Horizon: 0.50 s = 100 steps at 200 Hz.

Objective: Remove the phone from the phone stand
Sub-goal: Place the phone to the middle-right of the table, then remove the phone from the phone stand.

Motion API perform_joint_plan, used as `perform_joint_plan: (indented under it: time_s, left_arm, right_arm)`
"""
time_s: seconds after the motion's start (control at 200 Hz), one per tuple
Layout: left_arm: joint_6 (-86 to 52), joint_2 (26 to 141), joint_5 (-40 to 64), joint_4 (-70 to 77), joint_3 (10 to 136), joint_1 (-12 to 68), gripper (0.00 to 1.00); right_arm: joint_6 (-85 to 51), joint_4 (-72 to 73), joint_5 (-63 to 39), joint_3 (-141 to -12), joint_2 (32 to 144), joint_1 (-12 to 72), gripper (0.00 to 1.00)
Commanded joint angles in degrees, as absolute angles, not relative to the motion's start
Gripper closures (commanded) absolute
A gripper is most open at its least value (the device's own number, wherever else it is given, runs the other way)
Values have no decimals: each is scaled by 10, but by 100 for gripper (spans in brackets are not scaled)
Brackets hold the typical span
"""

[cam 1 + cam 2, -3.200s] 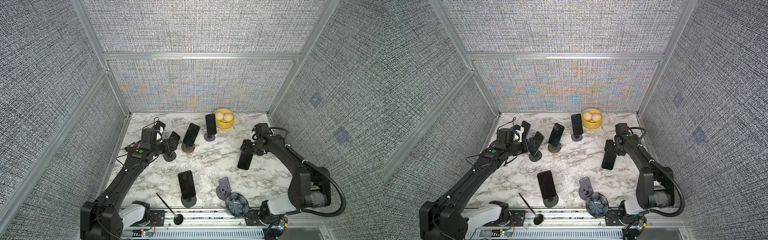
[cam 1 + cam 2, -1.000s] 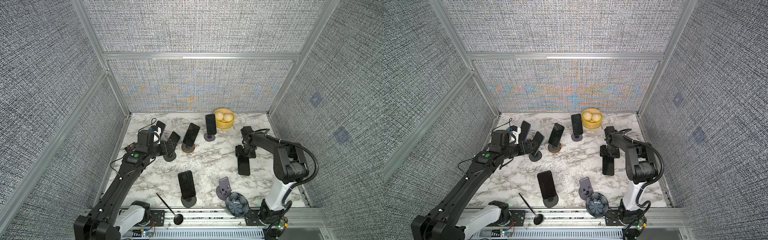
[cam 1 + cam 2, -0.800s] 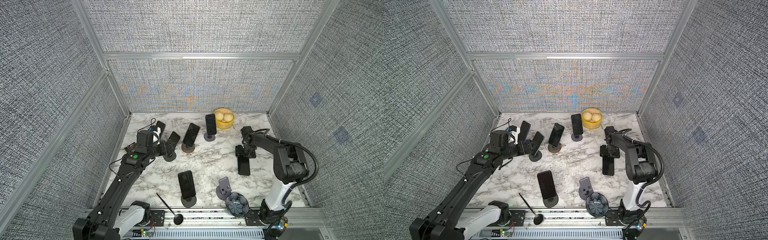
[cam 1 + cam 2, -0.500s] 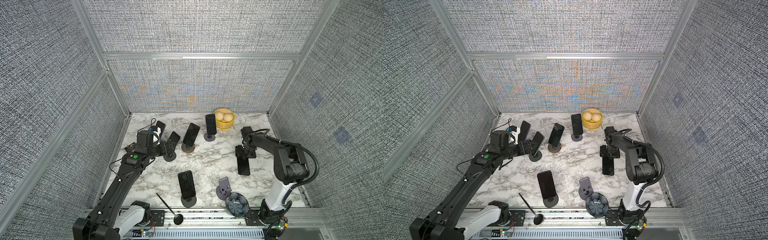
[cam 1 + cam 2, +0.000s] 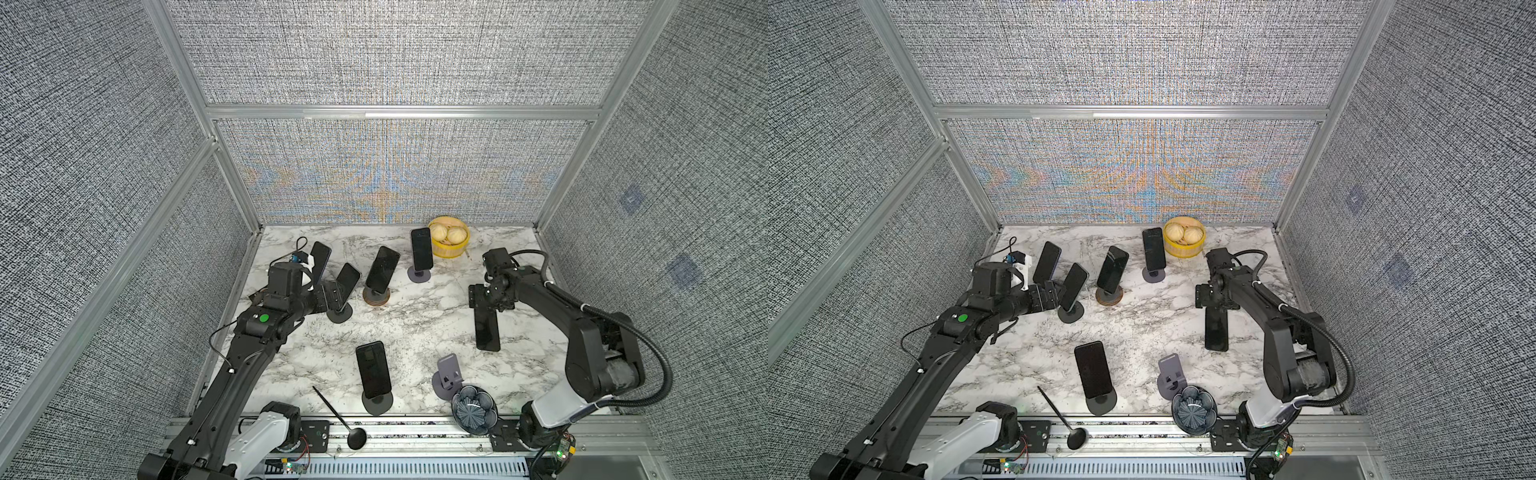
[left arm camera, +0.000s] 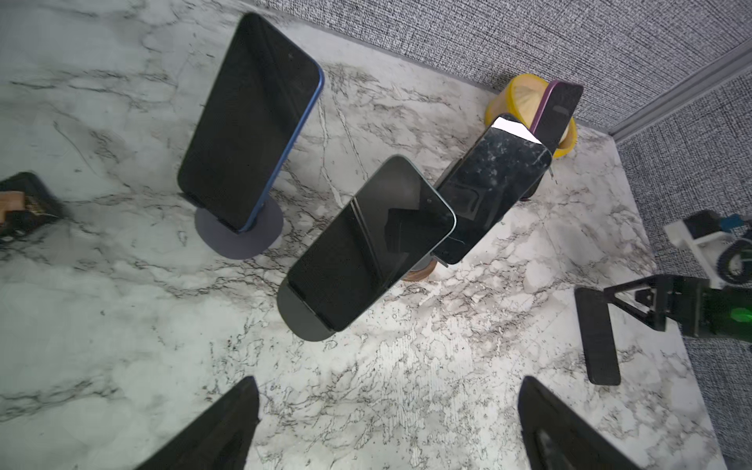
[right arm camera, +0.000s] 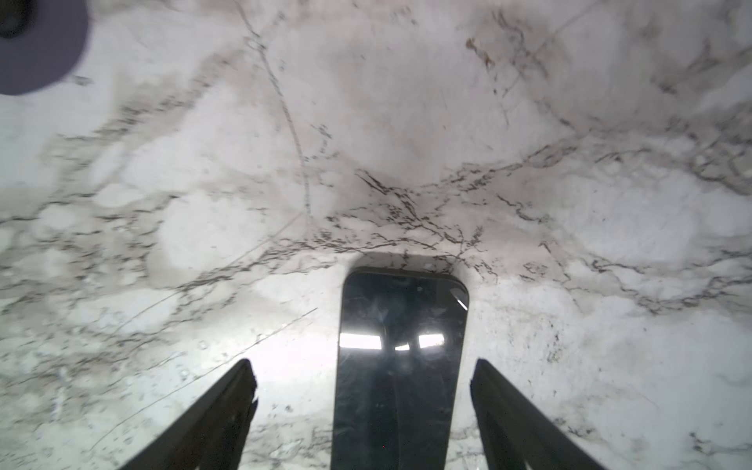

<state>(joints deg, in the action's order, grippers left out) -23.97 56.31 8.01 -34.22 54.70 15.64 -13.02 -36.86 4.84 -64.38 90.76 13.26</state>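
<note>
Top view: round yellow basket (image 5: 451, 251) holds two pale buns (image 5: 438, 230); flat glossy black phone (image 5: 486, 332) lies on veined marble table (image 5: 415, 332), apart from grey phone stand (image 5: 449, 368); left wrist: left gripper (image 6: 388, 384) spread wide; right wrist: right gripper (image 7: 363, 364) released, straddling the phone.

You were working in a robotics lab cell, not a home or a shop. Grey woven panels (image 5: 374, 54) set in aluminium framing (image 5: 399, 113) closed the space on three sides. The marble-look bench (image 5: 415, 328) was a small stage inside it. The left arm (image 5: 249, 353) and right arm (image 5: 582, 332) stood bolted to a metal rail (image 5: 415, 432) along its front, beside a bare circuit board (image 5: 563, 449).
</note>
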Motion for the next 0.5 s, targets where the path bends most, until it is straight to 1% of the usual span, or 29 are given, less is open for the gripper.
perform_joint_plan:
  time_s: [0.0, 0.09, 0.235, 0.495]
  left_arm:
    - [-251, 551, 2, -351, 541, 156, 0]
    - [-277, 533, -42, -338, 517, 155, 0]
    - [-290, 515, -62, -309, 487, 155, 0]
    - [-315, 538, -49, -294, 480, 154, 1]
  right_arm:
    - [-136, -378, 65, -659, 877, 173, 13]
    - [-137, -385, 67, -669, 851, 223, 13]
    - [-138, -409, 68, -692, 813, 304, 11]
    - [-144, -394, 81, -719, 781, 438, 9]
